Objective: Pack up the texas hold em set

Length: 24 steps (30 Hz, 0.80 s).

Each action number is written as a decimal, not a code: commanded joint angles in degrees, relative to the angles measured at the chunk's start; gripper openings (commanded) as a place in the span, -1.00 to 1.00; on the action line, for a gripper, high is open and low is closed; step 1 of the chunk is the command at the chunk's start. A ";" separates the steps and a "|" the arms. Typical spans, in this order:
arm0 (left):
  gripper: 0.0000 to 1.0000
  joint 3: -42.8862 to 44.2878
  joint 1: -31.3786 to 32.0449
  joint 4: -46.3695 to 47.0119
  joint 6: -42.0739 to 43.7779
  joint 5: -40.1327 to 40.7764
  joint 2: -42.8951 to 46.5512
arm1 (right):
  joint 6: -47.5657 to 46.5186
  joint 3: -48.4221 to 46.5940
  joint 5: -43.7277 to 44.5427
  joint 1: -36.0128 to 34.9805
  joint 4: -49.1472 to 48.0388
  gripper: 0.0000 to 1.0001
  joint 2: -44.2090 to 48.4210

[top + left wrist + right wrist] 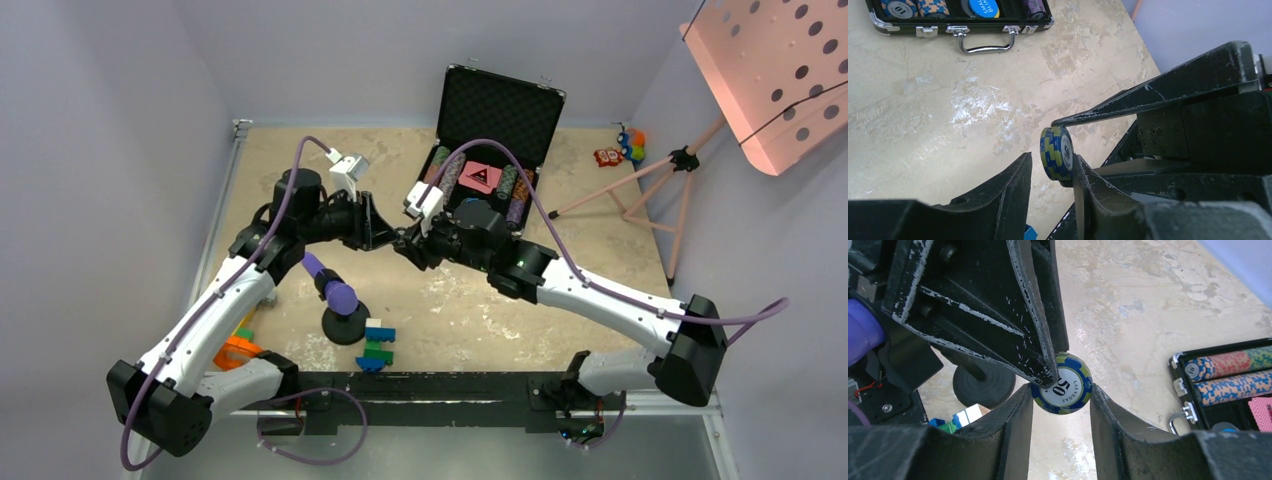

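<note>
well — the stack of blue-and-yellow 50 chips (1063, 387) hangs in the air above the desk (450, 300), pinched by its rim in the right hand (1062, 392), which is closed on it. the left hand (1052, 160) straddles the stack face-on: one finger lies on the printed face, the other sits just short, so it is not clamped yet. the stack's axis runs across the left jaws — a handover looks likely. the open black case (503, 100) lies just beyond, nearer the right arm.
</note>
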State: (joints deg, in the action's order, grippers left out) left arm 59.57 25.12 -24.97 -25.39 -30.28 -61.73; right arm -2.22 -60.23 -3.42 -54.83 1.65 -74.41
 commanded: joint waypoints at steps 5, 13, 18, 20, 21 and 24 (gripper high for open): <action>-0.38 1.53 -0.26 1.68 -1.96 -5.19 -1.90 | -2.58 -2.10 3.19 -0.30 -2.68 -1.00 2.74; -1.00 0.60 -0.25 4.67 -3.62 -9.57 -2.34 | -1.94 -1.97 3.27 -0.39 -2.16 -0.88 2.63; -1.00 0.29 -0.25 5.28 -2.71 -9.75 -1.36 | 1.23 -0.47 2.49 -0.28 -2.21 0.46 3.88; -1.00 0.30 -0.25 5.24 -1.80 -9.50 -0.72 | 1.70 -0.97 1.39 0.00 -0.25 0.70 4.59; -1.00 0.26 -0.25 5.22 -1.34 -9.38 -0.27 | 1.85 -1.33 0.15 0.38 0.81 0.76 5.00; -1.00 0.16 -0.25 5.57 0.24 -9.67 0.93 | 3.21 -2.90 -6.17 2.37 4.08 0.84 6.39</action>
State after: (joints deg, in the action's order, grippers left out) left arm 59.55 24.86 -22.87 -27.86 -37.56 -63.68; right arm -1.48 -60.23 -2.72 -54.35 3.33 -71.31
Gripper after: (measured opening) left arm 0.093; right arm 0.901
